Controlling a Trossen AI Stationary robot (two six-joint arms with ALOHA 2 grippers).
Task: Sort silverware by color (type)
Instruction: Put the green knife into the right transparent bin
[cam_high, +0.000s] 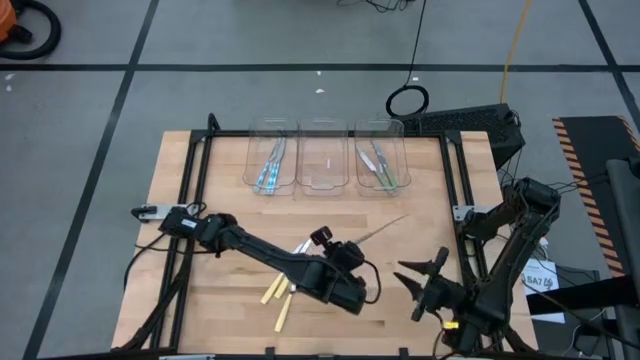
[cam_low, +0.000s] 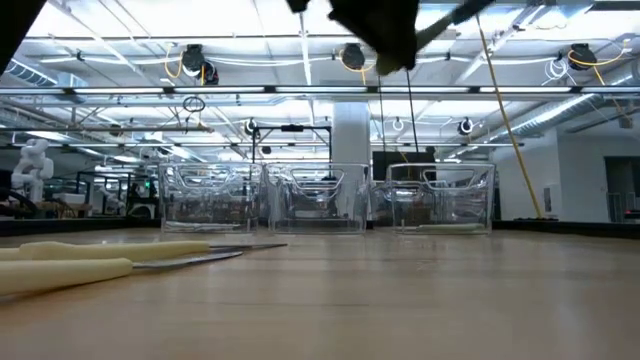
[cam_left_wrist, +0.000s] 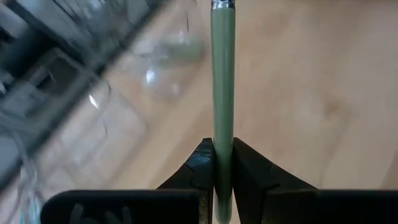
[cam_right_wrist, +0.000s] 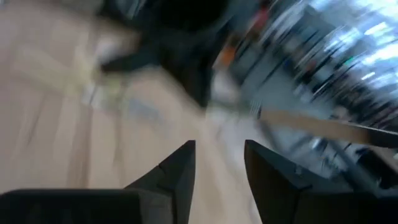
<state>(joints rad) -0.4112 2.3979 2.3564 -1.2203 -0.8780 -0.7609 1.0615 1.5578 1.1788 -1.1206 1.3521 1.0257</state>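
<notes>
- Over the middle of the bench (cam_high: 200, 160), I have the left gripper (cam_left_wrist: 222, 163) raised off the wood, its jaws clamped on the handle of a green-handled utensil (cam_left_wrist: 222, 74).
- From above, that utensil (cam_high: 385, 226) shows as a thin sliver sticking out past the left gripper (cam_high: 362, 245) toward the far right of the bench.
- In the low view the left arm's dark head hangs at the top of the picture with the utensil's slim end (cam_low: 455, 25) angling out of it.
- The right gripper (cam_high: 420, 272) is moving near the bench's right edge, close to me; its wrist view shows the jaws standing apart with nothing between them (cam_right_wrist: 219, 163).
- Three clear bins sit in a row at the far side of the bench: the left bin (cam_high: 271, 130) holds blue-handled pieces (cam_high: 270, 168), the middle bin (cam_high: 323, 130) I cannot read for contents, and the right bin (cam_high: 382, 130) holds green-handled pieces (cam_high: 381, 165).
- Pale yellow pieces (cam_high: 278, 295) lie on the wood near the front, just beside and partly under the left arm; the low view shows two of them (cam_low: 70, 268) lying flat at its left.
</notes>
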